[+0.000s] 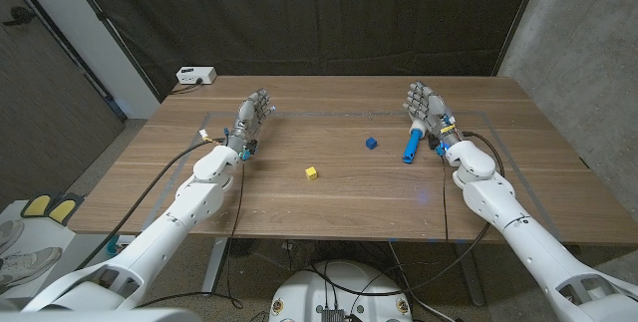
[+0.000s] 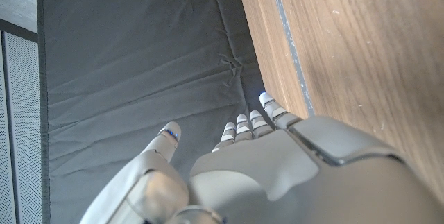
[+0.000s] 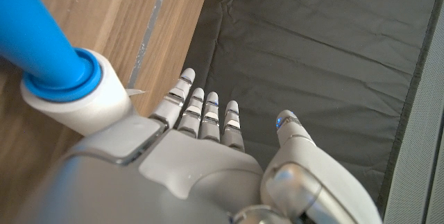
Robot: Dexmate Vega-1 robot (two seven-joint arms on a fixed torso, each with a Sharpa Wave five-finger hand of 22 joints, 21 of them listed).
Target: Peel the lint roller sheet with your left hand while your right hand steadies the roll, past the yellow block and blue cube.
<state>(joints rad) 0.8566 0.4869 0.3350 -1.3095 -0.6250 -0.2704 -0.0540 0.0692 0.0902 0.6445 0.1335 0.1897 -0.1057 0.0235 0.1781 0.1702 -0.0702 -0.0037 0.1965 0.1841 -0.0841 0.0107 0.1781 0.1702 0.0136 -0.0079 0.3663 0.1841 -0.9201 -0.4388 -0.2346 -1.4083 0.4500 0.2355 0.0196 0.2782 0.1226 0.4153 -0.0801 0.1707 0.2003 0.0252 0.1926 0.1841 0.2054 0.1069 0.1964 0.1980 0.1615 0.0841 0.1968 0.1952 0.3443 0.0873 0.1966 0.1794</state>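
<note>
The lint roller (image 1: pixel 413 142) lies on the table at the right, blue handle toward me and its white roll (image 3: pixel 76 99) at the far end. My right hand (image 1: pixel 426 111) stands open just right of the roll, fingers up and apart, holding nothing; in the right wrist view the roll sits close beside that hand (image 3: pixel 201 161). The blue cube (image 1: pixel 371 144) lies left of the roller. The yellow block (image 1: pixel 311 172) lies nearer the middle. My left hand (image 1: pixel 253 116) stands open at the far left, empty, fingers straight (image 2: pixel 243 123).
A white box (image 1: pixel 194 76) with a cable sits on the table's far left corner. Grey tape lines (image 1: pixel 329 113) mark a rectangle on the wooden table (image 1: pixel 329 202). A dark curtain hangs behind the far edge.
</note>
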